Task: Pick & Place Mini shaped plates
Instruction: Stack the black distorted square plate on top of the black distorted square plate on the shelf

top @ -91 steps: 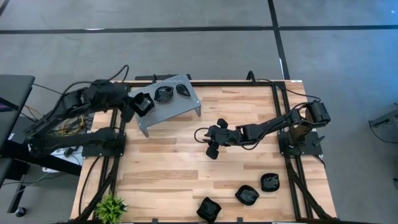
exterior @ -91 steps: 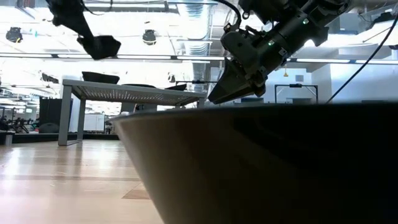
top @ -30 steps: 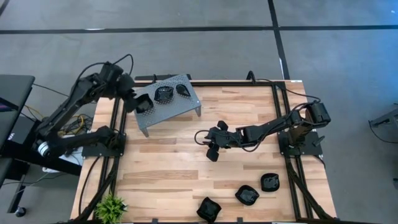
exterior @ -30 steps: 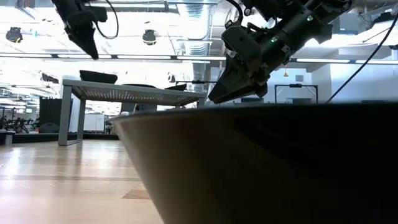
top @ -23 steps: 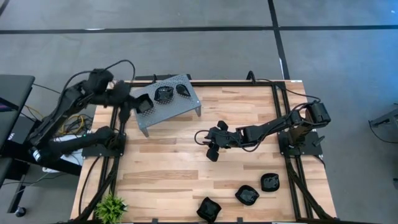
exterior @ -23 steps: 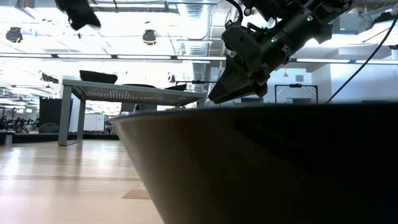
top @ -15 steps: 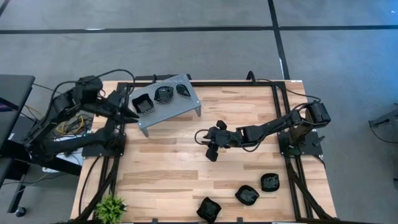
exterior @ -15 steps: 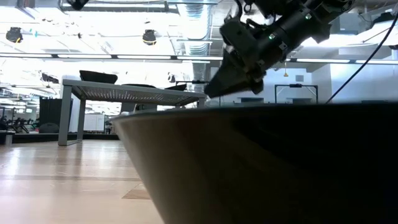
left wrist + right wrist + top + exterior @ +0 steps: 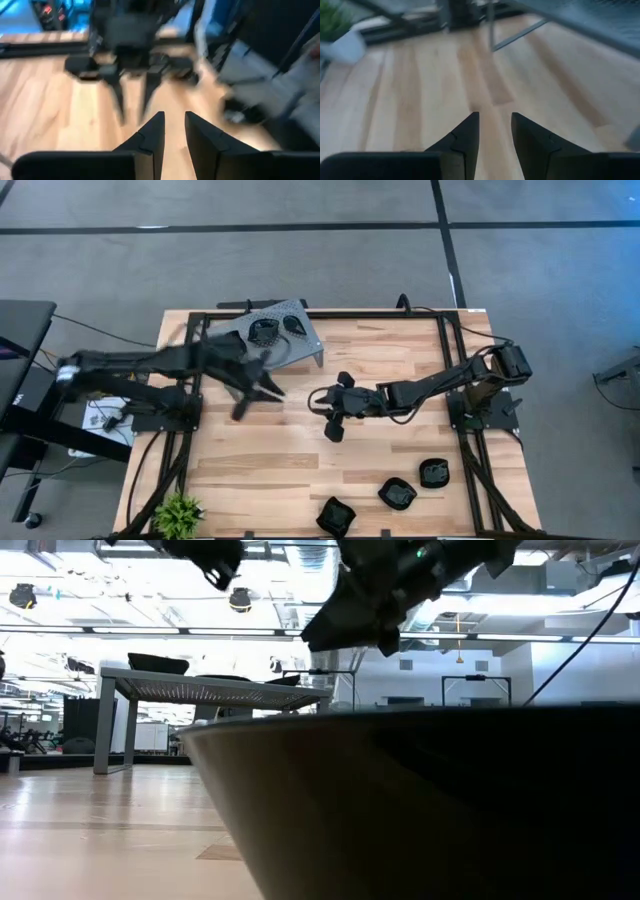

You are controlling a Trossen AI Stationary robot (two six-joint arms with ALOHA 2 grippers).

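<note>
Your left gripper [image 9: 170,131] is over the table by the tray [image 9: 300,332], fingers parted with nothing between them. Your right gripper [image 9: 493,131] hangs mid-table, likewise apart and empty. I judge you partway: three plates [image 9: 263,331] show on the tray, three plates [image 9: 397,493] wait near the table's front edge.

No legible text, label, brand or number anywhere.
</note>
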